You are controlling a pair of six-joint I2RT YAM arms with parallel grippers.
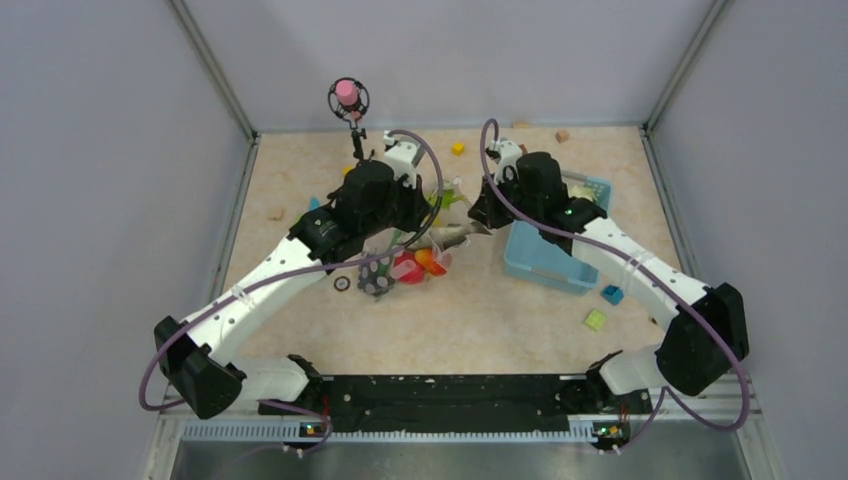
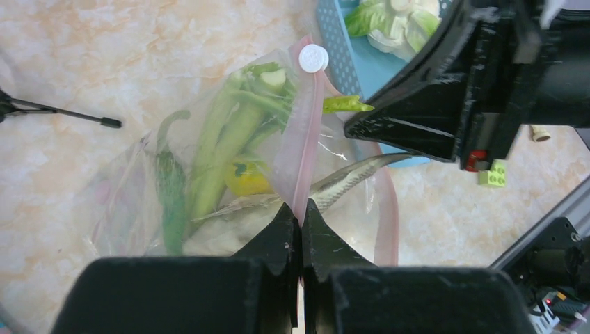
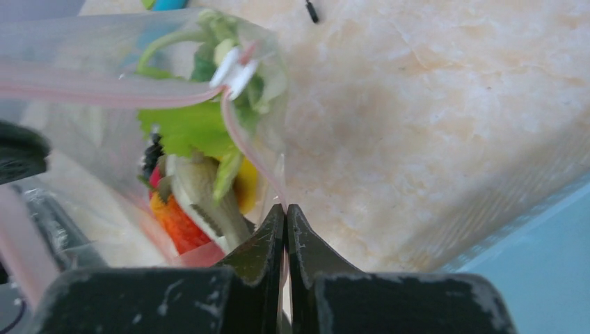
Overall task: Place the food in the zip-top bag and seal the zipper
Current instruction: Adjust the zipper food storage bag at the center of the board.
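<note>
Left gripper (image 2: 301, 210): fingers pressed together on the pink zipper (image 2: 307, 132). The clear bag (image 2: 125, 195) spreads ahead and left of the tips, with green stalks (image 2: 222, 139) inside.
Right gripper (image 3: 285, 212): fingers pinched on the same strip, bag ahead-left.
Blue basket (image 1: 545, 262): right of those fingers.

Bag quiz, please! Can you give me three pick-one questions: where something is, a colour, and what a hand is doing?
1. Where are the green stalks?
A) in the bag
B) in a cup
C) on a plate

2. What colour is the zipper?
A) blue
B) pink
C) black

3. What is the left hand doing?
A) wide open
B) holding a spoon
C) shut on the zipper

Answers:
1 A, the stalks show through the clear plastic.
2 B, a pale pink strip runs along the bag's edge.
3 C, its tips are pressed together, pinching that strip.
</note>
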